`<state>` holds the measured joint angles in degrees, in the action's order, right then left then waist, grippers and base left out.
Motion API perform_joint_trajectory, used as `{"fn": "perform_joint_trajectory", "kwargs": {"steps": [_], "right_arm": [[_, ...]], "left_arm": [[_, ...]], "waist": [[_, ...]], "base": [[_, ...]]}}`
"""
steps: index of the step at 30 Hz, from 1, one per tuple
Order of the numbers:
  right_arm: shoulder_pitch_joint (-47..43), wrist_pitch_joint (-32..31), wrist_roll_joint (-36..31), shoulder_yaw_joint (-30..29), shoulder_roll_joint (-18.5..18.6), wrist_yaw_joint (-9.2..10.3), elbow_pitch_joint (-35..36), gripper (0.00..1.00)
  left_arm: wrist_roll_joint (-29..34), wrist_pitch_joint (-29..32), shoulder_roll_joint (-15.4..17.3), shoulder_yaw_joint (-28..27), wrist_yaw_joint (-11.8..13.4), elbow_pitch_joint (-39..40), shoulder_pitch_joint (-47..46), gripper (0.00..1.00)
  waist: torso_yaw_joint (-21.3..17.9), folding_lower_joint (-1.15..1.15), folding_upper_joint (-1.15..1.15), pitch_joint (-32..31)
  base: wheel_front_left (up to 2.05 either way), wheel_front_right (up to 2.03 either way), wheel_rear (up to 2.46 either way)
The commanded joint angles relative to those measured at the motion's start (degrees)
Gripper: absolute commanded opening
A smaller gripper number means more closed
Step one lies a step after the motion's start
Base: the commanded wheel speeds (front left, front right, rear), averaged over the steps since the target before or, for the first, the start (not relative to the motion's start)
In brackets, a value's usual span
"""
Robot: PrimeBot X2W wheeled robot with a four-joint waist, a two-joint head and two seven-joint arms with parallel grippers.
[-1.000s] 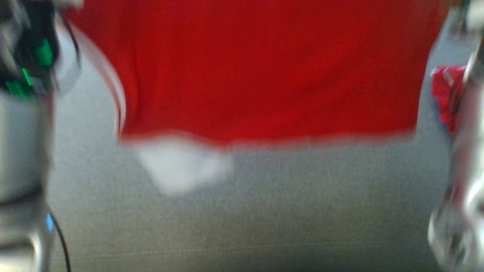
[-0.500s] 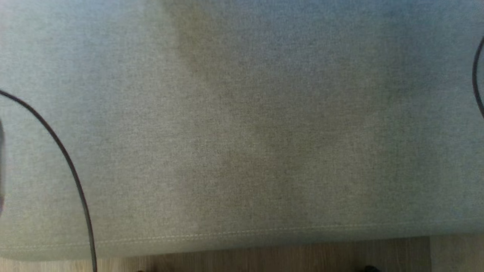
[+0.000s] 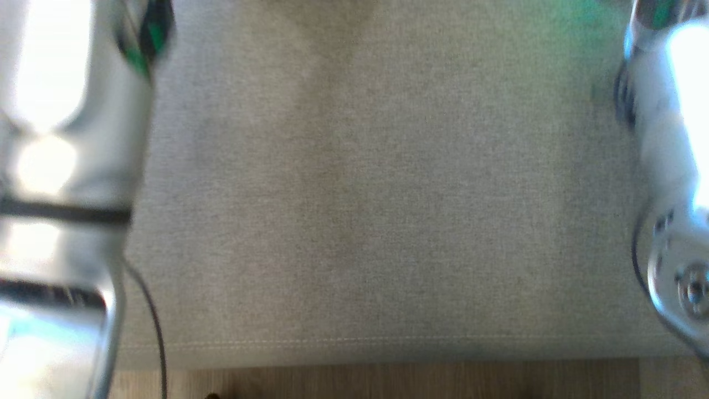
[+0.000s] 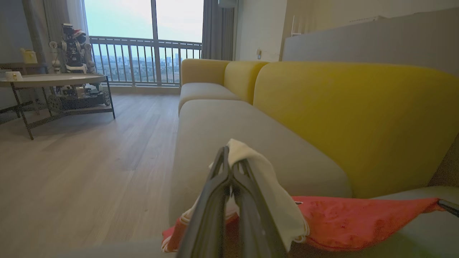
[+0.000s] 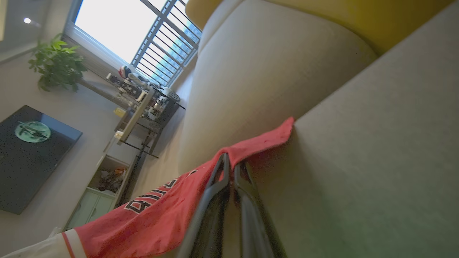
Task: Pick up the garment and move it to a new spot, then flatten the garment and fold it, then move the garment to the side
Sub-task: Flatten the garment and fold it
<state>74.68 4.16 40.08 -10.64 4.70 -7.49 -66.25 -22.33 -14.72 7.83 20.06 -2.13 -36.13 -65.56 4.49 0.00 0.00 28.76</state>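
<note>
Red jersey [image 4: 358, 218] strung between both arms, low over grey sofa seat [image 4: 233, 122]. Left gripper [image 4: 233, 160] pinching white-trimmed corner, right gripper [image 5: 232, 164] pinching red edge. Risk imo: tiny bites, so overstretch and corner slips out.

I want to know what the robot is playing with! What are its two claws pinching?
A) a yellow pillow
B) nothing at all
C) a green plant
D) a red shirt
D: in the left wrist view the left claw is shut on the red shirt, and in the right wrist view the right claw is shut on the shirt's red edge.
</note>
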Motion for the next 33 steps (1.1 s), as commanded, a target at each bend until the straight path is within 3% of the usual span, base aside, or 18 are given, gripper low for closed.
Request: {"fn": "perform_joint_trajectory", "kwargs": {"steps": [1,12,21,33], "right_arm": [[1.17,-0.32,0.6,0.44,0.48,0.0,1.81,0.0],[-14.78,-4.53,0.96,7.5,4.23,0.0,1.62,0.0],[-22.93,-9.59,2.01,13.78,6.56,0.0,3.74,0.0],[-27.55,-16.06,0.04,21.02,11.21,0.0,1.68,0.0]], "left_arm": [[0.21,-0.27,2.95,-1.29,-0.16,1.84,-1.32,0.0],[6.44,-0.17,9.67,4.83,-1.79,0.84,20.52,0.0],[10.91,0.5,14.89,10.59,-2.69,0.52,28.64,0.0],[11.97,3.22,18.65,14.3,-3.32,2.55,35.08,0.0]], "waist": [[0.48,0.0,0.0,-1.47],[1.77,0.0,0.0,-10.39],[3.06,0.0,0.0,-15.77],[3.67,0.0,0.0,-20.03]], "base": [[0.0,0.0,0.0],[0.0,0.0,0.0],[0.0,0.0,0.0],[0.0,0.0,0.0]]}}
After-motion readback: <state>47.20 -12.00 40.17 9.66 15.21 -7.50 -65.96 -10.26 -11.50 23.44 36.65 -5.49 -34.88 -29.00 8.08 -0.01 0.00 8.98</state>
